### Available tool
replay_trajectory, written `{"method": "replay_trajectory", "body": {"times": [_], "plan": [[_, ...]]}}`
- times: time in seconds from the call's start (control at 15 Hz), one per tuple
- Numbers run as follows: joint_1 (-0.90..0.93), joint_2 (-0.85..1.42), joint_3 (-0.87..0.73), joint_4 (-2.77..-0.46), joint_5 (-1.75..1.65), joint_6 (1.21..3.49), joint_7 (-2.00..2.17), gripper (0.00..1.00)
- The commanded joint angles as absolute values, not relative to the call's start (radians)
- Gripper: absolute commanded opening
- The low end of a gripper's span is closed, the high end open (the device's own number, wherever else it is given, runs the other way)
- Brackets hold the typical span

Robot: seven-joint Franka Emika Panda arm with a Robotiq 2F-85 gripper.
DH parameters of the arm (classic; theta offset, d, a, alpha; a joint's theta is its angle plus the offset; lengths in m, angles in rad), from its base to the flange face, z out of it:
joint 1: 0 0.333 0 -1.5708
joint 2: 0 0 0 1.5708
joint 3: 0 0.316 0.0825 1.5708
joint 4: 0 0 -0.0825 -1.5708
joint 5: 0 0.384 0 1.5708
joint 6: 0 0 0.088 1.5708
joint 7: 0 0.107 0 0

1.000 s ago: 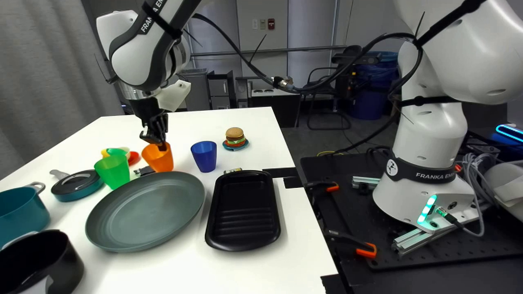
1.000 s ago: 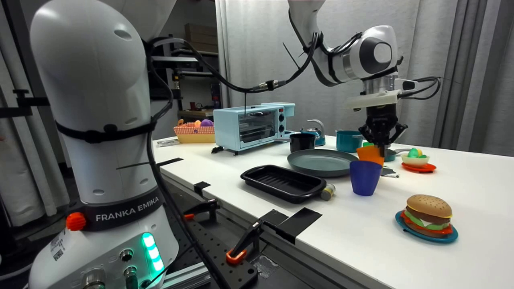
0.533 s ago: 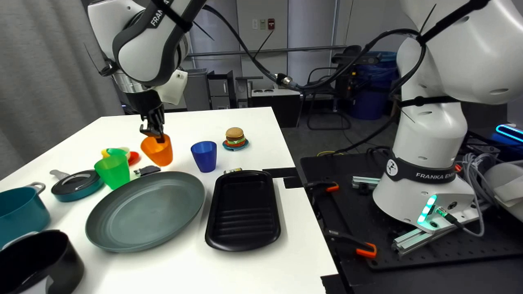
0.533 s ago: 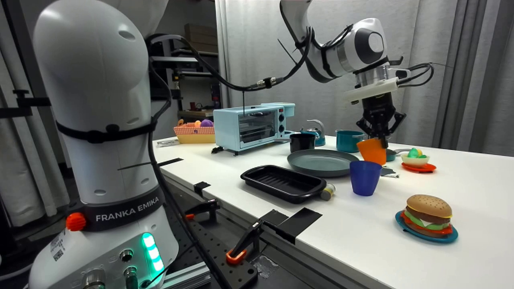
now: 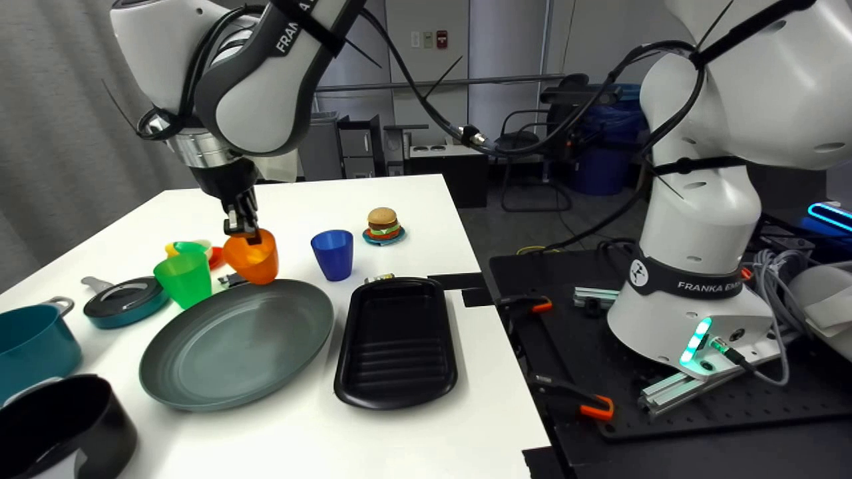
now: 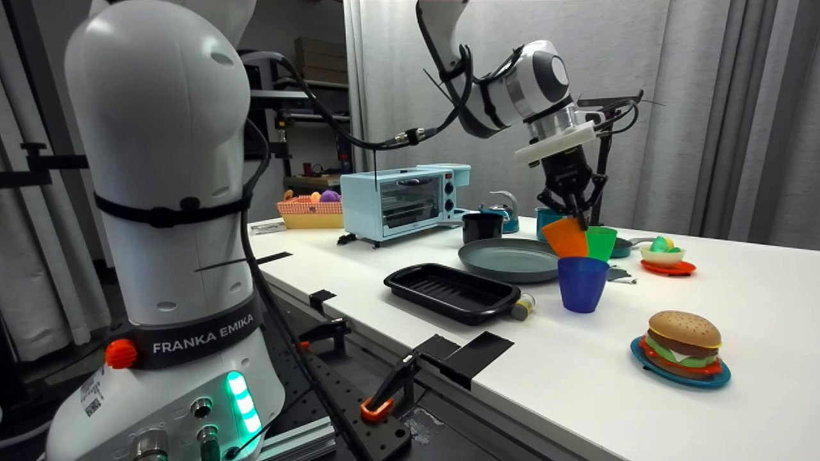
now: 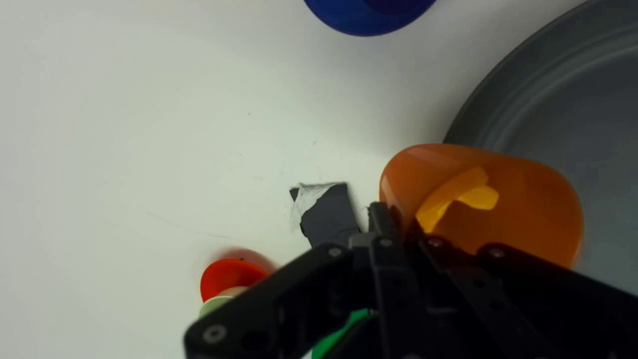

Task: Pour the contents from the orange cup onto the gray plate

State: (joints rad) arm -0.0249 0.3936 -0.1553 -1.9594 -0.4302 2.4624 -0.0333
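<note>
My gripper (image 7: 404, 225) is shut on the wall of the orange cup (image 7: 528, 199), one finger inside the cup and one outside. Something yellow, the contents (image 7: 481, 197), lies inside against the cup's wall in the wrist view. The cup is off the table and tilted, its mouth leaning toward the gray plate (image 6: 512, 257). In an exterior view the cup (image 5: 256, 265) overlaps the far rim of the gray plate (image 5: 226, 352), and no pieces show on the plate. The other exterior view shows the gripper (image 6: 580, 223) slanted above the orange cup (image 6: 566, 238).
A green cup (image 5: 184, 279) stands beside the plate, close to the held cup. The blue cup (image 6: 583, 285) is on the opposite side. A black ridged tray (image 5: 397, 346), a toy burger (image 6: 683, 346), a lidded pan (image 5: 126, 301) and pots (image 5: 36, 342) surround the plate.
The gripper has lifted the orange cup from the table and carried it toward the plate. Cup and wrist have tilted progressively, and the green cup now shows behind.
</note>
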Motion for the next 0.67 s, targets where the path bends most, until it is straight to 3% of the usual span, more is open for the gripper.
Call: {"method": "replay_trajectory", "body": {"times": [0.0,0.6], "plan": [[0.027,0.344,-0.178,-2.027,-0.549,2.518,0.042,0.00],[0.109,0.330,-0.184,-2.061,-0.962,2.568,0.274,0.00]]}}
